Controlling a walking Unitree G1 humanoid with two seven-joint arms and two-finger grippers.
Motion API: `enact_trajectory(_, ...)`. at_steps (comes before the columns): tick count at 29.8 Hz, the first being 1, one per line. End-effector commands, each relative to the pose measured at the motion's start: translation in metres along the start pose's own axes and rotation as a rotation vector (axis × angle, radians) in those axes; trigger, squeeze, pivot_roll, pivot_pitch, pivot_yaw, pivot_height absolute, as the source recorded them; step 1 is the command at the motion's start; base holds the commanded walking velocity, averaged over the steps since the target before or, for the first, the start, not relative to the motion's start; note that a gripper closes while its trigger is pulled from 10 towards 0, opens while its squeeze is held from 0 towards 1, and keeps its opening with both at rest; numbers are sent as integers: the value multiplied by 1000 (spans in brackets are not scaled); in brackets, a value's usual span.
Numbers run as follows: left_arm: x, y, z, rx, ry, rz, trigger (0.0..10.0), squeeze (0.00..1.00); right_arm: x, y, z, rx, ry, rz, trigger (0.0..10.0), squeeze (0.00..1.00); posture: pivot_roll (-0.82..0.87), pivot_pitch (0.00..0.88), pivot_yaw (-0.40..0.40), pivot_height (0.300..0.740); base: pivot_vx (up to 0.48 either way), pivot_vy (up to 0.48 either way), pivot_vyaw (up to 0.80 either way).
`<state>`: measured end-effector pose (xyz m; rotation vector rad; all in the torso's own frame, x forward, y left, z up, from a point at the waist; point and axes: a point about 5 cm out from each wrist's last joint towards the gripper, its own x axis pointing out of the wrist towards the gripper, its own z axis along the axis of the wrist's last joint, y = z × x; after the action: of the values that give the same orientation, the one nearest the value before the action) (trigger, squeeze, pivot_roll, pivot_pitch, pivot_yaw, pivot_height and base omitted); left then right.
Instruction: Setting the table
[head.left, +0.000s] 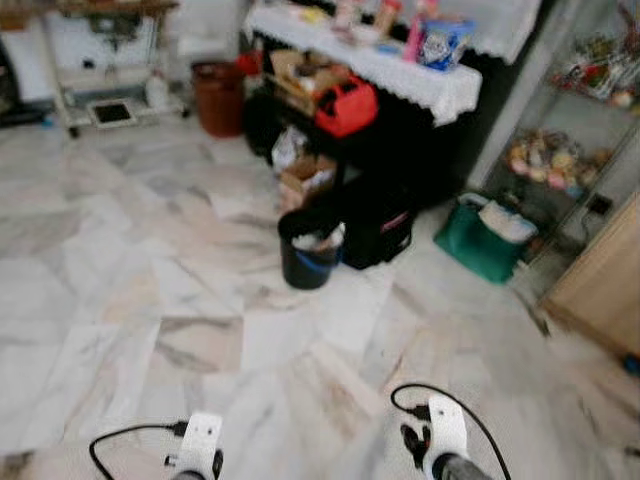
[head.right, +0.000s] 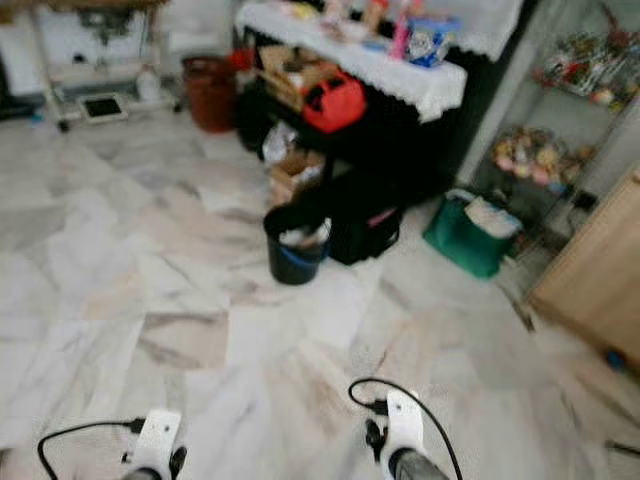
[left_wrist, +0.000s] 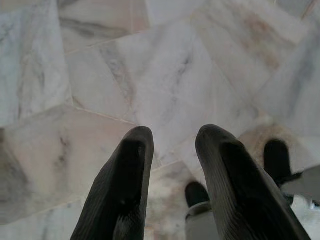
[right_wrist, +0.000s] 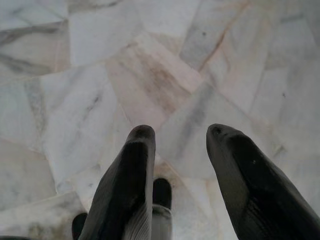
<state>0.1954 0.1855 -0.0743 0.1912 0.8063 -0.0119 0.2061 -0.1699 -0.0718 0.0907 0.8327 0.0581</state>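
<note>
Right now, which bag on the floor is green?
The green bag standing beside the wire shelf. The black bag sits next to the black bucket, and the red bag is up under the table.

Open marble floor (head.left: 150, 300) ahead; black bucket (head.left: 308, 262) (bags behind) blocks the table (head.left: 400, 75).

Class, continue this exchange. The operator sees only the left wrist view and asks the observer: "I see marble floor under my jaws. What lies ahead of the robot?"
Observer: A table with a white lace cloth stands ahead, with packets on it.
Operator: Anything on the floor before it?
Observer: A black bucket stands on the floor in front of the table.
Operator: And my other arm?
Observer: The right gripper hangs over bare marble floor, jaws open, holding nothing.
</note>
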Motion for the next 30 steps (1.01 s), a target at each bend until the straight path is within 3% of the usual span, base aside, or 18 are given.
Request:
enact_trajectory(1, 1, -7, 3, -7, -9, -12, 10000, 0, -1, -7, -1, 7, 4, -20, 10000, 0, 43, 0, -78, 736, 0, 0, -706)
enact_trajectory(25, 1, -10, 3, -4, -9, -28, 10000, 0, -1, -5, -3, 17, 8, -19, 10000, 0, 42, 0, -72, 736, 0, 0, -706)
enact_trajectory(30, 1, -9, 3, 34, -9, -37, 10000, 0, -1, -2, -2, 29, -5, -23, 10000, 0, 37, 0, -56, 736, 0, 0, 0)
